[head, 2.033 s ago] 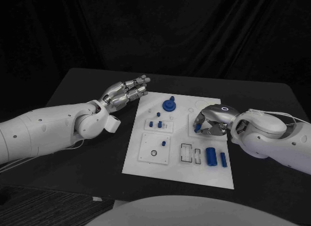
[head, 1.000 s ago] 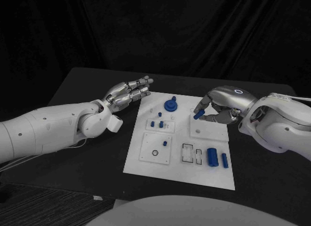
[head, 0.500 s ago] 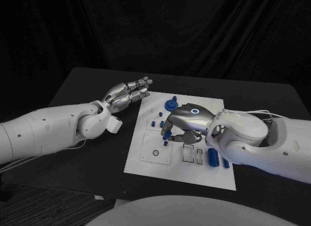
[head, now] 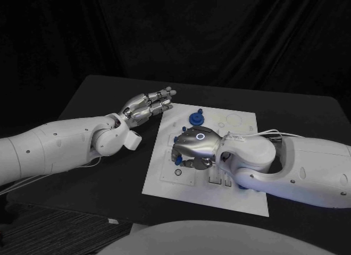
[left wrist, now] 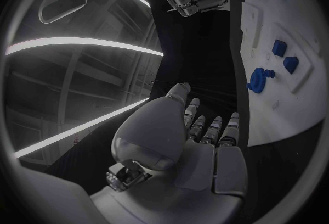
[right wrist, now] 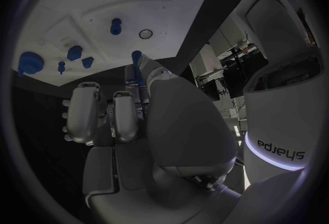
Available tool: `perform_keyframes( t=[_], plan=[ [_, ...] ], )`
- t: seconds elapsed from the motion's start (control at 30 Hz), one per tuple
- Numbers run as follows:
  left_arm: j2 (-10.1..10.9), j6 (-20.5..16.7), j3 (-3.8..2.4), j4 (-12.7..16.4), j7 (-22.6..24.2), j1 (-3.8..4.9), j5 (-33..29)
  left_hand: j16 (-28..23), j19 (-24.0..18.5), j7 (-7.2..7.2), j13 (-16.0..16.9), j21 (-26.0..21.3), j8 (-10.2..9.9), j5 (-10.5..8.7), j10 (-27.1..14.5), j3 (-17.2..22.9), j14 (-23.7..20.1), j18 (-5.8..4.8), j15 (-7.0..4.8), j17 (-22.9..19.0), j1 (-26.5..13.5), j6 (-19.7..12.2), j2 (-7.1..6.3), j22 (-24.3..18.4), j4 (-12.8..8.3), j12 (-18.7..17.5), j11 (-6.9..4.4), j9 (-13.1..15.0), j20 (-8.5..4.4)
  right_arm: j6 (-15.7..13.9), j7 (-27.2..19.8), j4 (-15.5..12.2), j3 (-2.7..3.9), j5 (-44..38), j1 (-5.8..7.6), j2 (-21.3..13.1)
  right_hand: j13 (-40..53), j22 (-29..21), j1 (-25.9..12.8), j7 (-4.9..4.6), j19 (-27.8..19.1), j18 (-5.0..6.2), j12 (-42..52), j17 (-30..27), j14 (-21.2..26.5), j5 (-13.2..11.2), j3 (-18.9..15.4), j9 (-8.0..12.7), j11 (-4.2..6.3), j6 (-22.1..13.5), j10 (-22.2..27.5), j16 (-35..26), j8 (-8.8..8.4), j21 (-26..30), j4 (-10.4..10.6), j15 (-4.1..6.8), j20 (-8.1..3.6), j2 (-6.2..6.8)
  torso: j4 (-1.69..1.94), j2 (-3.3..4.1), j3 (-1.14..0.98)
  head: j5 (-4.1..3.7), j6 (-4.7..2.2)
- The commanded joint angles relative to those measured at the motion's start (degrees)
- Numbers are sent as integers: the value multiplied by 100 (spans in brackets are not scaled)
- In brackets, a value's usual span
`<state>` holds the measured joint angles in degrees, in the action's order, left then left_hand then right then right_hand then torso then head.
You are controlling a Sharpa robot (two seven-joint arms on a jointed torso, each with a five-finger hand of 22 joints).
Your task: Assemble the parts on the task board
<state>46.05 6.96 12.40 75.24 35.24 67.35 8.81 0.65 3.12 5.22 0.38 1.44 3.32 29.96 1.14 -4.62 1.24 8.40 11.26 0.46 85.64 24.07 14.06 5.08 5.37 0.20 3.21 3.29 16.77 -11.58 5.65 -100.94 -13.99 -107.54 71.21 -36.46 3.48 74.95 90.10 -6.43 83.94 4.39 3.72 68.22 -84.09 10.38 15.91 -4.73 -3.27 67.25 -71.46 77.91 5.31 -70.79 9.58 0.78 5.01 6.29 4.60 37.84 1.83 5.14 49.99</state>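
The white task board lies in the middle of the black table. My right hand hovers over the board's left-middle panel and pinches a small blue peg at its fingertips, blue showing under them. Close by on the board are a black ring, seen as a ring in the right wrist view, and a standing blue peg. A blue round knob stands at the far end. My left hand floats with fingers stretched out beside the board's far left corner, holding nothing.
Small blue pieces and the knob stand on the board across from my left hand. My right forearm covers the board's right half. Bare black table lies left of the board.
My right hand has carried the blue peg from the board's right side across to the left-middle panel and come higher. The left hand has stayed where it was.
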Motion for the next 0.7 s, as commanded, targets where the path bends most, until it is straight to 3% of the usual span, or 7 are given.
perform_keyframes(
  t=[0.03, 0.2, 0.4, 0.7],
  plan=[
    [-16, 46, -6, 0, 85, -12, -36, 5, -27, -3, 2, -16, 24, 0, -5, 32, -14, -88, -17, -3, -70, 22, -7, 11, 0, 19, 21, 8, -17, 239, 133, 35, 3, -250, -57, 22, 11, 1024, -37, -6, 78, -68, -5, 7, -229, 15, 32, -9, 0, 46, -39, 37, -15, -28, 2, 48, -34, 29, 3, -6, -4, -10, 1],
    [-11, 49, -6, -2, 76, -18, -36, 7, -25, -3, 2, -16, 24, 1, -5, 35, -12, -86, -16, -3, -72, 23, -5, 13, 0, 19, 22, 9, -14, 282, 134, 84, 3, -259, -146, 38, 11, 1023, -39, -4, 78, -68, -4, 12, -231, 17, 39, -11, 2, 56, -46, 41, -14, -29, -1, 50, -36, 34, -20, -1, -11, 31, 1],
    [23, 45, -6, 16, 61, -22, -36, 9, -22, -2, 3, -14, 25, 2, -3, 40, -8, -85, -14, -1, -74, 34, -3, 19, 0, 20, 22, 10, -11, 226, 124, 103, 3, -262, -221, 31, 13, 1026, -33, -1, 82, -70, -1, 16, -232, 21, 57, -12, 9, 65, -64, 47, -18, -46, -17, 54, -39, 46, -40, -6, -3, 36, 1],
    [11, 59, -6, 8, 56, -30, -36, 11, -20, -1, 2, -13, 25, 3, -4, 46, -6, -81, -8, 0, -80, 32, -2, 20, 0, 19, 23, 10, -8, 121, 120, 150, 3, -263, -278, 78, 15, 1029, -24, -10, 84, -72, 3, 29, -234, 21, 103, -3, 14, 34, -104, 62, -55, -66, -48, 61, -46, 69, -24, -5, -5, 24, 1]
  ],
)
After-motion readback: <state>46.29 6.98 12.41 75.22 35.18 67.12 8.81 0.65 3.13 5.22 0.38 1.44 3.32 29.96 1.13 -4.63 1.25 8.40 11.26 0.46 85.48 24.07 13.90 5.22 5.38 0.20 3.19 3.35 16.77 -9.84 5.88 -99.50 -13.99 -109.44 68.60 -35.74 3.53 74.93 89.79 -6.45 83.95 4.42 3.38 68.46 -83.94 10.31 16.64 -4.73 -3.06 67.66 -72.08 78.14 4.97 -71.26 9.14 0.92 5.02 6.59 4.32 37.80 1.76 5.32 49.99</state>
